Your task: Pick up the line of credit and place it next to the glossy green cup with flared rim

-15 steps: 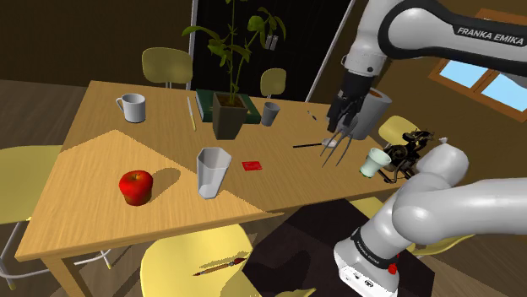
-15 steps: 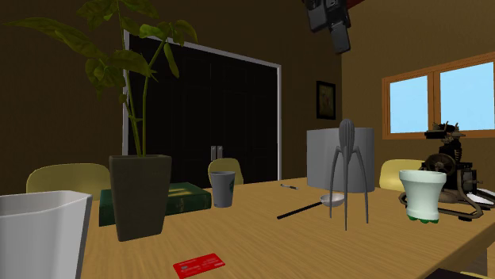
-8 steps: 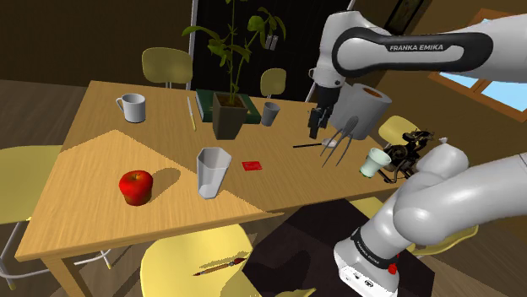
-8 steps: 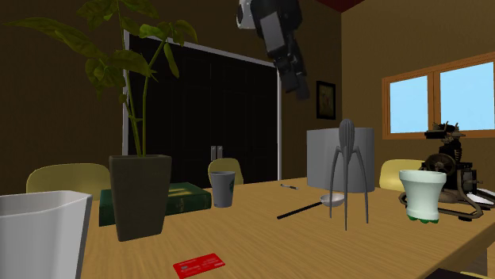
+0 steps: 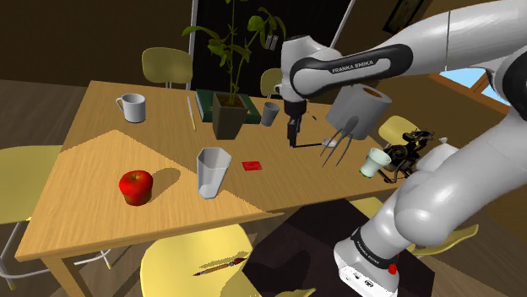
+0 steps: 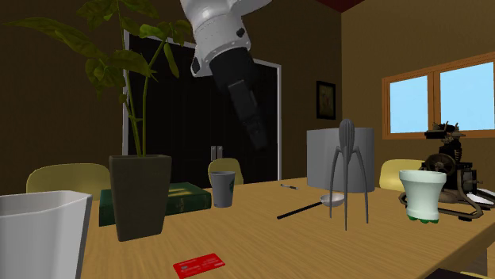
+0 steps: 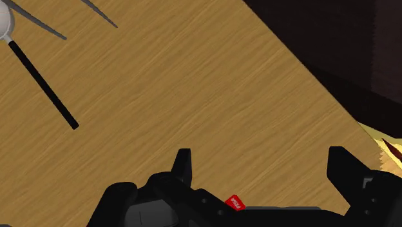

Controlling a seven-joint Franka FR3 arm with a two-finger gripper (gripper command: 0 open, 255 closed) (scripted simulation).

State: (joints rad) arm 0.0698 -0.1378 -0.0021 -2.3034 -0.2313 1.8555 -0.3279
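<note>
— Where was the red card [image 5: 252,165] [image 6: 200,265]?

— Flat on the wooden worktop [image 5: 101,169], near the tall grey tumbler [image 5: 213,171], on the side toward the three-legged juicer [image 5: 342,139] [image 6: 347,170]. Nothing touched it.

— And the jaws?

— Apart, with nothing between them. In the wrist view the two black fingers [image 7: 183,167] stood wide over bare wood. A corner of the card [image 7: 235,203] peeped out against the black body at their base.

— So they were not on the card?

— No. In the shoulder view the arm [image 5: 355,67] reached over the worktop beyond the card, and the jaws pointed down between the small grey cup [image 5: 270,113] and the juicer. In the second exterior view they hung tilted, well above the wood.

— What about the cup it belongs beside?

— The pale cup [image 5: 372,161] [image 6: 423,196] had a flared rim and green at its foot. It stood near the worktop's edge at the shoulder view's right, past the juicer and well apart from the card.

— Anything else up there?

— A black-handled spoon [image 7: 45,80] [image 6: 305,208] lay by the juicer's legs. A potted plant [image 5: 229,116] and a white mug [image 5: 133,107] stood toward the far side, and a red apple [image 5: 136,186] sat at the near side.
</note>
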